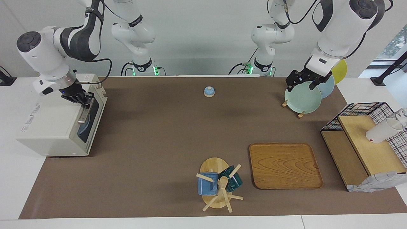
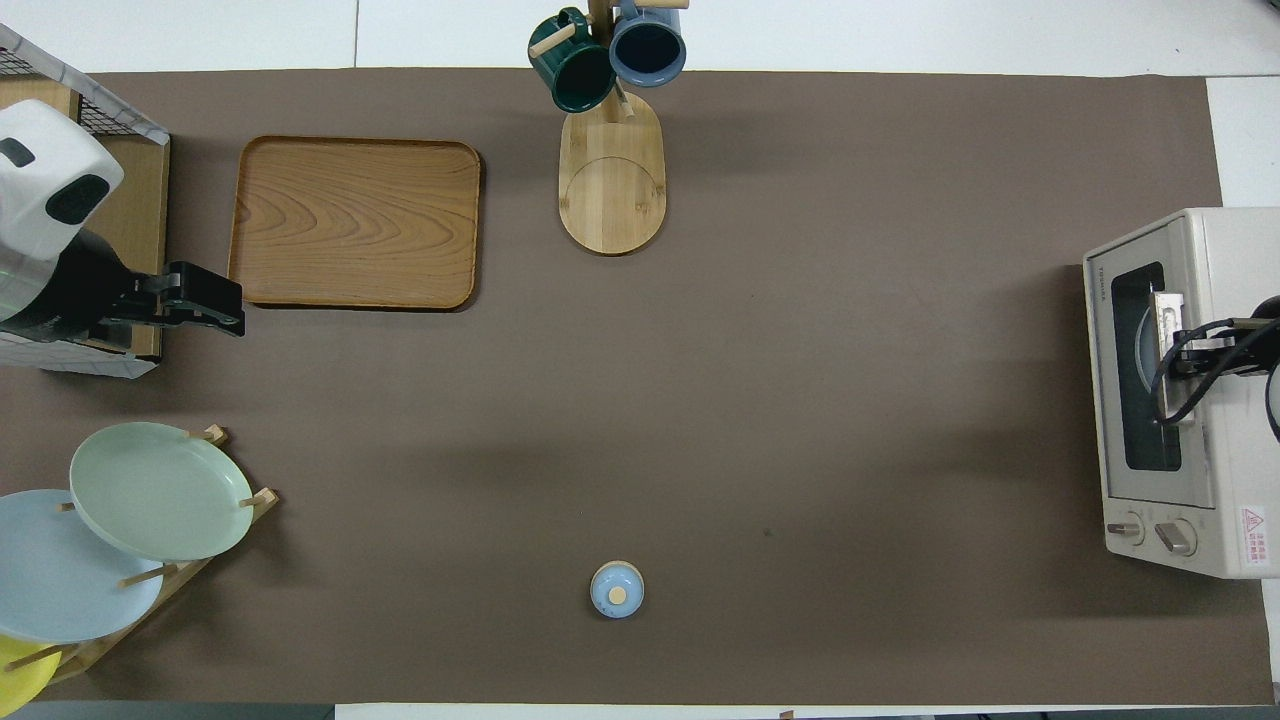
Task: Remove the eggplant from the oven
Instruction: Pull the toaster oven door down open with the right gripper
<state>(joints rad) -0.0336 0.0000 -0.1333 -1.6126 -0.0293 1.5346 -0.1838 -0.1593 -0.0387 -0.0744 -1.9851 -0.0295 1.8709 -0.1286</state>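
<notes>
The off-white oven [image 1: 54,127] stands at the right arm's end of the table; it also shows in the overhead view [image 2: 1225,400]. Its dark glass door [image 1: 90,122] is shut. My right gripper [image 1: 83,101] is at the door's metal bar handle [image 1: 83,117], with its fingers closed around its middle; it also shows in the overhead view [image 2: 1185,352]. A bluish plate shows dimly through the glass [image 2: 1143,350]. The eggplant is hidden. My left gripper [image 1: 302,82] is open and empty, waiting in the air beside the wire basket rack.
A wooden tray [image 1: 284,165], a mug tree with two mugs [image 1: 219,186] and a small blue knobbed lid [image 1: 209,91] are on the brown mat. A rack of plates [image 1: 303,98] stands near the left arm. A black wire basket rack [image 1: 365,143] holds a white cup [image 1: 383,130].
</notes>
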